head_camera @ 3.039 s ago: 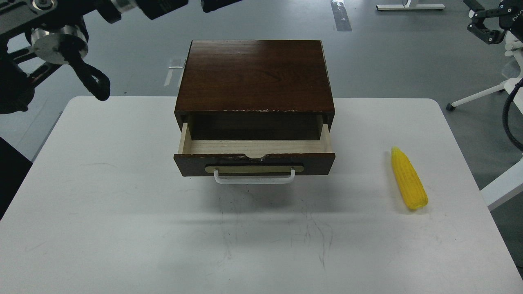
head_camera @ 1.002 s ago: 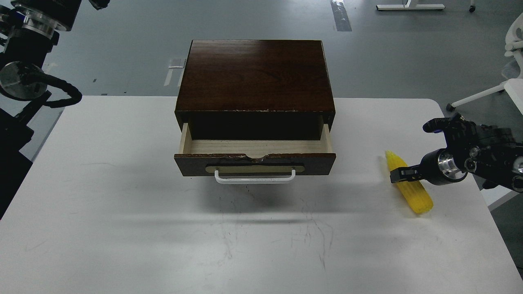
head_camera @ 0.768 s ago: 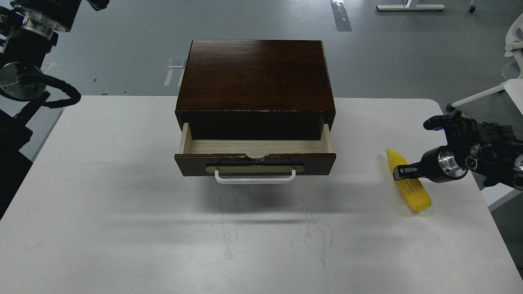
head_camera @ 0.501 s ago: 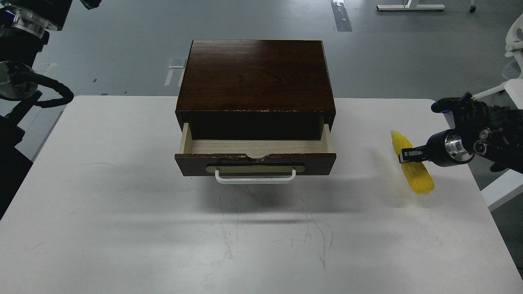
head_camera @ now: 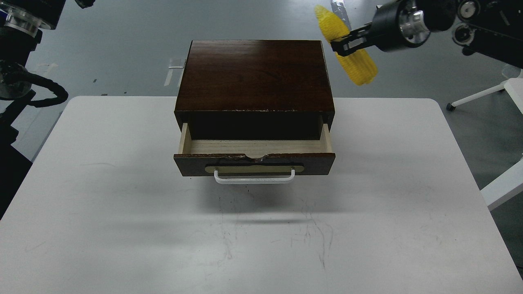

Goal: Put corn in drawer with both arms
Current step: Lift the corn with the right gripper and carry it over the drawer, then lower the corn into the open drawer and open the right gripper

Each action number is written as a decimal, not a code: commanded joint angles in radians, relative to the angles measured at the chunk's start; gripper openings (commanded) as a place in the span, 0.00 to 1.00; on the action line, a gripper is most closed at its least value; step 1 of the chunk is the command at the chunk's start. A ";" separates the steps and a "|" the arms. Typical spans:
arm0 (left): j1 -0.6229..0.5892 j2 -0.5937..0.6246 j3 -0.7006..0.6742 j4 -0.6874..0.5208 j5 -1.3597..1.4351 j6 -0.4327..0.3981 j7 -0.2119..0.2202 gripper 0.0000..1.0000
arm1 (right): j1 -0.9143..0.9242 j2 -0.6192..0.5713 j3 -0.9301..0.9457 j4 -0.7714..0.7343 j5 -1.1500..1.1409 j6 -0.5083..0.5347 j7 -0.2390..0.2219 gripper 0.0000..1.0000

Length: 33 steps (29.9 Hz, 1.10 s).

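My right gripper [head_camera: 344, 44] is shut on the yellow corn [head_camera: 354, 65] and holds it high in the air, just right of the dark brown box's back right corner. The corn hangs slanted, its pointed end up and to the left. The drawer [head_camera: 254, 148] of the box stands pulled open toward me, its pale wood inside bare, with the white bar handle [head_camera: 254, 178] in front. My left arm [head_camera: 24, 36] is raised at the far left edge; its gripper is out of view.
The dark brown box [head_camera: 255, 75] stands at the back middle of the white table [head_camera: 122, 212]. A white chair base [head_camera: 482, 96] and a white frame part [head_camera: 504, 185] stand off the table's right side.
My right gripper took hold of the corn on the table's right side and has lifted it up and to the left, well above the box's top. The left arm sank slightly.
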 commanded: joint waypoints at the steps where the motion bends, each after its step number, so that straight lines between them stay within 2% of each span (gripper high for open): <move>1: 0.002 0.005 0.035 0.005 -0.001 0.000 0.002 0.98 | 0.036 0.121 0.001 0.006 -0.080 0.000 0.000 0.00; 6: 0.035 0.028 0.049 0.005 -0.001 0.000 0.001 0.98 | 0.080 0.265 -0.003 0.014 -0.213 0.000 0.001 0.00; 10: 0.060 0.050 0.052 0.003 0.000 0.000 0.008 0.98 | 0.096 0.328 -0.010 0.047 -0.294 0.000 0.004 0.00; 11: 0.065 0.051 0.052 0.002 0.002 0.000 0.018 0.98 | 0.096 0.333 -0.012 0.057 -0.307 0.000 0.004 0.00; 16: 0.074 0.076 0.052 0.002 0.006 0.000 0.120 0.98 | 0.093 0.347 -0.027 0.158 -0.393 0.000 0.004 0.00; 18: 0.080 0.076 0.052 0.002 0.006 0.000 0.134 0.98 | 0.090 0.347 -0.062 0.184 -0.411 0.000 0.004 0.00; 33: 0.089 0.076 0.068 0.002 0.006 0.000 0.139 0.98 | 0.045 0.393 -0.116 0.178 -0.426 0.000 0.004 0.00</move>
